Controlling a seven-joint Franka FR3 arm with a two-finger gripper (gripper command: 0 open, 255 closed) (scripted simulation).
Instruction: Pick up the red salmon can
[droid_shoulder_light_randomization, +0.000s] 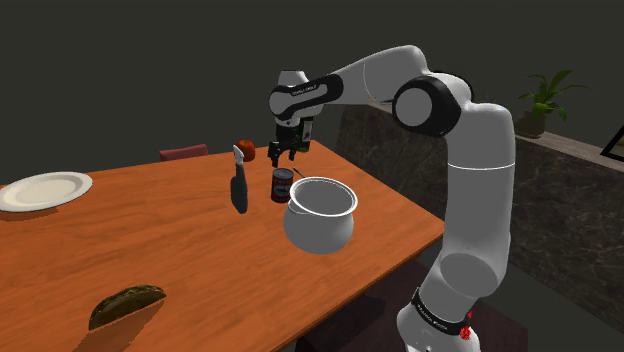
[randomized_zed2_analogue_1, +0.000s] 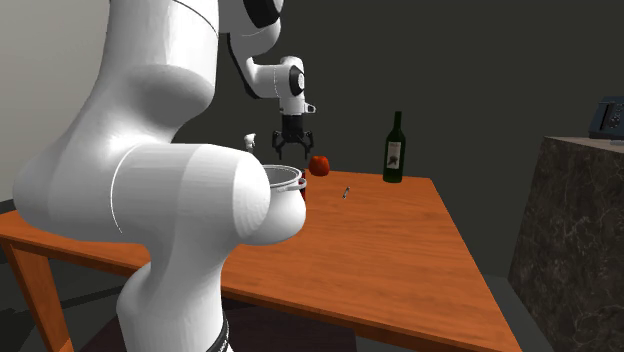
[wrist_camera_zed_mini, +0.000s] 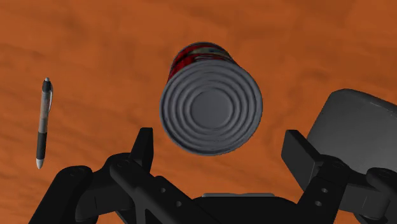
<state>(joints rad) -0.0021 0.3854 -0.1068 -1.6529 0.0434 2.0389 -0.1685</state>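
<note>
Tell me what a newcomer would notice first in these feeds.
The open black gripper hangs above the upright red can, whose ribbed grey lid faces the wrist camera. Close beside the can stands a white pot, and a pen lies on the orange-brown table on the can's other side.

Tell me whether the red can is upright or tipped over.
Upright. The can stands on its base on the table, and the wrist view looks down on its round ribbed top.
</note>
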